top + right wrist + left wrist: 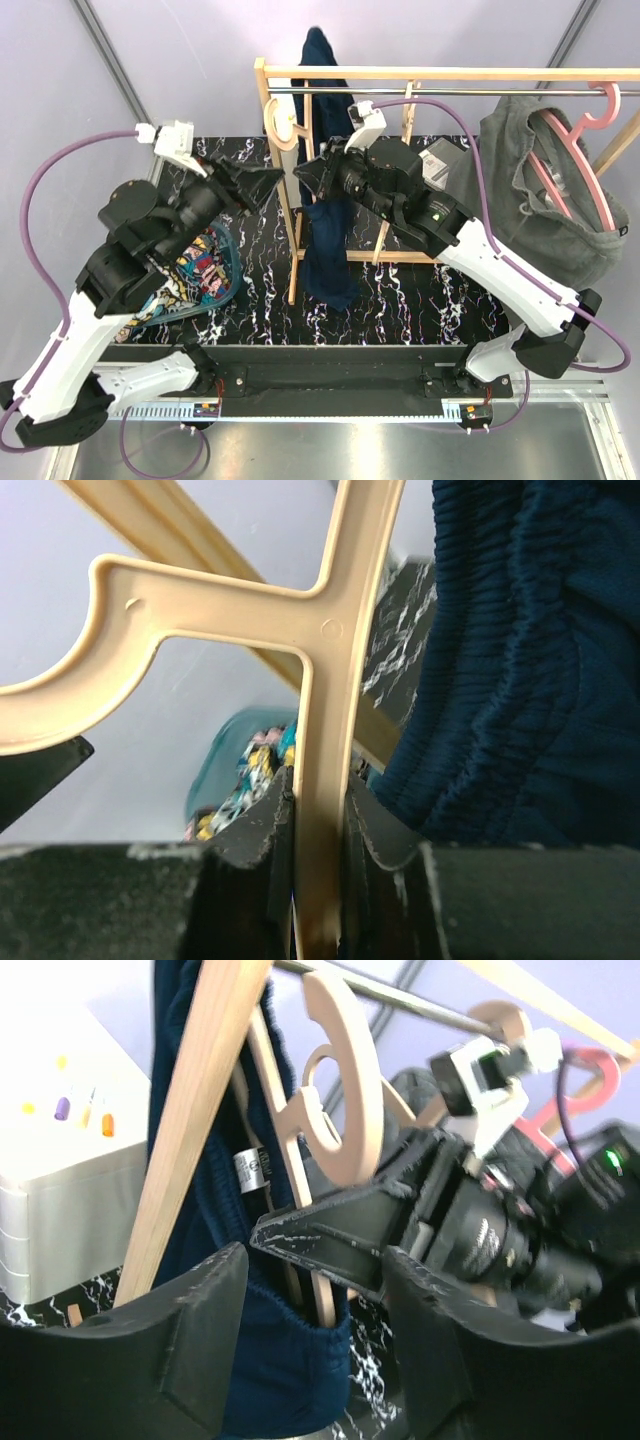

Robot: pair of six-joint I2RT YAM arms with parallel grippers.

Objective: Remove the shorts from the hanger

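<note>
The navy blue shorts (326, 235) hang from a beige hanger (284, 128) held off the rack's rod. My right gripper (308, 180) is shut on the hanger's stem (322, 730), with the navy cloth (520, 650) just to its right. My left gripper (268, 185) is open right beside the hanger. Its fingers (190, 1330) are still short of the navy cloth (285, 1360), to its left. The cartoon-print shorts (200, 268) lie in a teal basket (228, 285) at the left. The dark grey shorts (530, 205) hang on a pink hanger (590, 110) at the right.
A wooden rack (440, 73) with a metal rod (450, 90) spans the back of the black marbled table (420, 300). Its upright post (190, 1130) stands close to my left fingers. A grey box (440, 165) sits behind the right arm.
</note>
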